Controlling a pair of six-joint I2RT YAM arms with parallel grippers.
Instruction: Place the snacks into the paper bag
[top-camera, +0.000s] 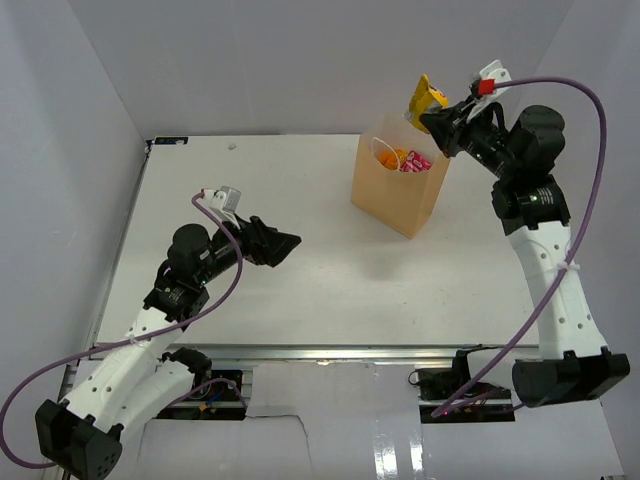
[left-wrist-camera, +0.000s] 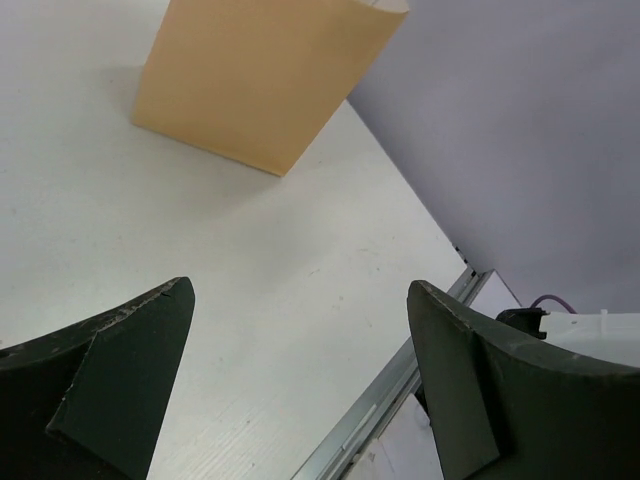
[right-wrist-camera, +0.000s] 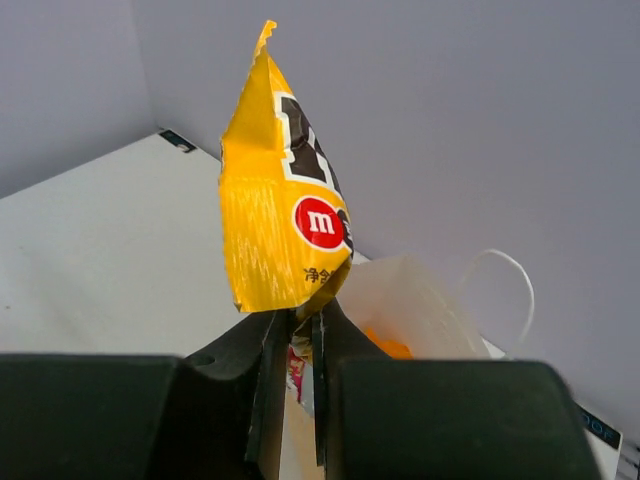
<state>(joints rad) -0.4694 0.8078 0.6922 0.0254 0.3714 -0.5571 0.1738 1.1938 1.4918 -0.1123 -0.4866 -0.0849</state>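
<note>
Clearance over the bag mouth is what the coming move turns on. The right gripper (top-camera: 432, 118) is clamped on the bottom edge of a yellow foil candy packet with a red round logo (right-wrist-camera: 283, 220), whose long axis stands upright above the jaws. It hangs at the far right rim of the tall tan kraft paper bag (top-camera: 395, 195), which stands upright near the bench's far right corner. The open mouth lies just to the left and near side of the hand. An orange packet (top-camera: 392, 158) and a pink-red packet (top-camera: 415, 162) lie inside. The left gripper (top-camera: 285, 243) hovers spread wide and empty over the left middle of the white bench (top-camera: 250, 180), well apart from the bag, so the right arm is nearer. By my judgement, a short shift over the mouth comes before letting go.
</note>
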